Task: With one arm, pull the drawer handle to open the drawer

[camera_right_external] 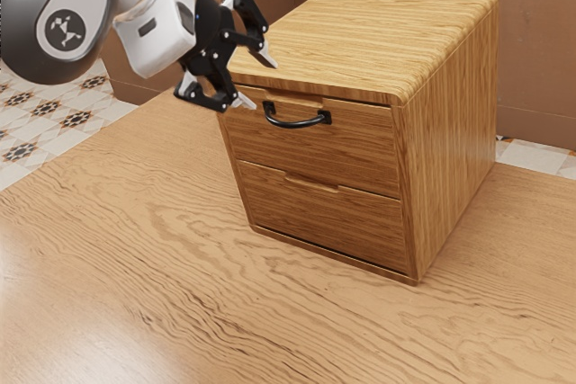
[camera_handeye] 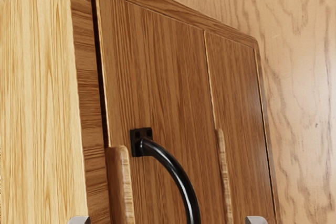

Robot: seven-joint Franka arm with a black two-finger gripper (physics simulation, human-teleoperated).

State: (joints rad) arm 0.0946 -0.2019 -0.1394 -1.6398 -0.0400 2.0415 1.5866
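Currently the gripper [camera_right_external: 258, 84] hovers open and empty just beside the black handle [camera_right_external: 296, 118] of the shut top drawer [camera_right_external: 315, 148], seemingly aligned so its 2 fingers can straddle the bar.

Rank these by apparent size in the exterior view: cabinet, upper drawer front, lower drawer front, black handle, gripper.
1. cabinet
2 and 3. upper drawer front and lower drawer front: too alike to rank
4. gripper
5. black handle

Tabletop [camera_right_external: 135, 267] open on cabinet's [camera_right_external: 450, 132] near side: free approach. Handle [camera_right_external: 295, 120] stands proud of top drawer [camera_right_external: 351, 146], gap behind bar. Cabinet top [camera_right_external: 378, 33] overhangs just above.
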